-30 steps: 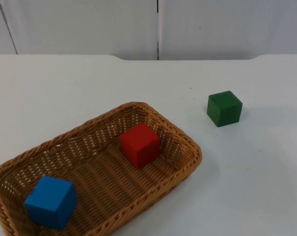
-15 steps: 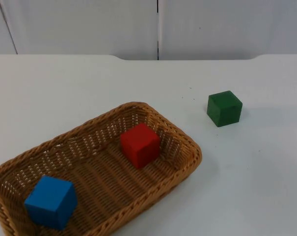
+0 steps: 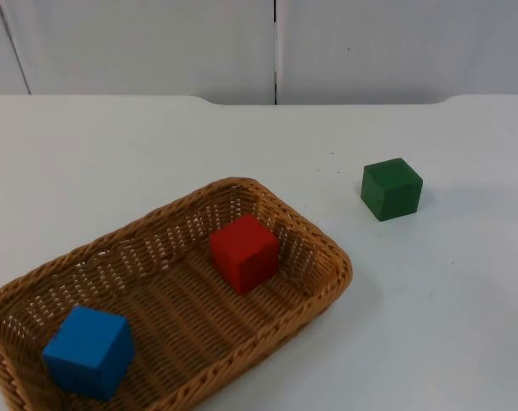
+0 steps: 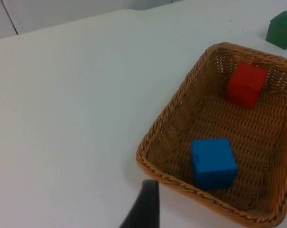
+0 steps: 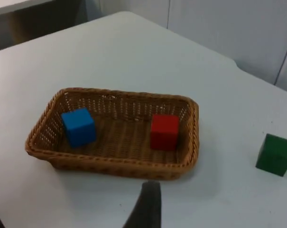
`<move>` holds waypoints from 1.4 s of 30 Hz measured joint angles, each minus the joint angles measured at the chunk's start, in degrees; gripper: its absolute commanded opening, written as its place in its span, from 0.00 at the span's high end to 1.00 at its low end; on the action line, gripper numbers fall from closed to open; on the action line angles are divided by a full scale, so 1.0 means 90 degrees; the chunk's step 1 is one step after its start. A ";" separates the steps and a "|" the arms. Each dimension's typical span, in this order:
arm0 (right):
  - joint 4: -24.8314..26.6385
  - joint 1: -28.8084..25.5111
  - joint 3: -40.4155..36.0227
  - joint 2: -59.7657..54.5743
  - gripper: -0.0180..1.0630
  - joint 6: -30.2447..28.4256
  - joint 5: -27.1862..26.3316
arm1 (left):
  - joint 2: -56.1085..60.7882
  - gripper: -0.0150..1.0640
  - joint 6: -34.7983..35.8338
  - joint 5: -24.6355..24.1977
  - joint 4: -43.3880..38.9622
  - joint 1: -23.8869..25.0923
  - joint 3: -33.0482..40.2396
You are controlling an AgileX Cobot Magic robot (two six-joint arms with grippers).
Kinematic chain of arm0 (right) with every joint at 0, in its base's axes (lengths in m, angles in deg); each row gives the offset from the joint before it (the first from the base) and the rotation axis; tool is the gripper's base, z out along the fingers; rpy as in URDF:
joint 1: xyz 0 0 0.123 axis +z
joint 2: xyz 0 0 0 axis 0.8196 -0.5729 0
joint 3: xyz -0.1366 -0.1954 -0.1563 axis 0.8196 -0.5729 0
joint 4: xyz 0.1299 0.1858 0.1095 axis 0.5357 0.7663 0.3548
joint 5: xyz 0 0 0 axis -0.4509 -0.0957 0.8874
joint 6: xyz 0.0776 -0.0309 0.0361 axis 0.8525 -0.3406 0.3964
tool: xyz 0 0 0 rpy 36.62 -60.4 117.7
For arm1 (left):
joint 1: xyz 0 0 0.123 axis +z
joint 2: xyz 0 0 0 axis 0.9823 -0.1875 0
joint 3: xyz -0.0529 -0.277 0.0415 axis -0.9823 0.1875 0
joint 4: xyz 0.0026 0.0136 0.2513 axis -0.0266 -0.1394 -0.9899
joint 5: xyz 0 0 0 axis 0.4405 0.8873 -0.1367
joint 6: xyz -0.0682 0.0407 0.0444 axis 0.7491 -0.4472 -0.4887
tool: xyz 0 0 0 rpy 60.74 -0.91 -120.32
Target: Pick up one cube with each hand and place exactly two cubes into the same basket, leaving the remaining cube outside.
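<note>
Nothing has moved: your red cube (image 3: 244, 252) and blue cube (image 3: 89, 351) sit inside the basket (image 3: 327, 248), green cube (image 3: 391, 189) outside it, right hand part open, left hand state untellable.

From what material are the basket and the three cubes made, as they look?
Basket: woven wicker or rattan, tan; braided rim and open weave show. Red cube, blue cube and green cube: evenly coloured, matte, with crisp edges, probably painted wood or plastic; the look leaves this open. Table: smooth white top.

White table (image 3: 113, 145) (grey partition wall (image 3: 139, 43) behind)
</note>
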 measured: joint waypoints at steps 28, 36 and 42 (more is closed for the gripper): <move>-0.0194 0.0000 -0.0015 0.1947 0.28 0.0602 0.2225 | 0.0000 0.23 0.0000 0.0000 0.0000 0.0000 0.0000; -0.0384 0.0000 -0.0129 0.1947 0.28 0.0602 0.2474 | 0.0000 0.23 0.0000 0.0000 0.0000 0.0000 0.0000; -0.0384 0.0000 -0.0129 0.1947 0.28 0.0602 0.2474 | 0.0000 0.22 0.0000 0.0000 0.0000 0.0000 0.0000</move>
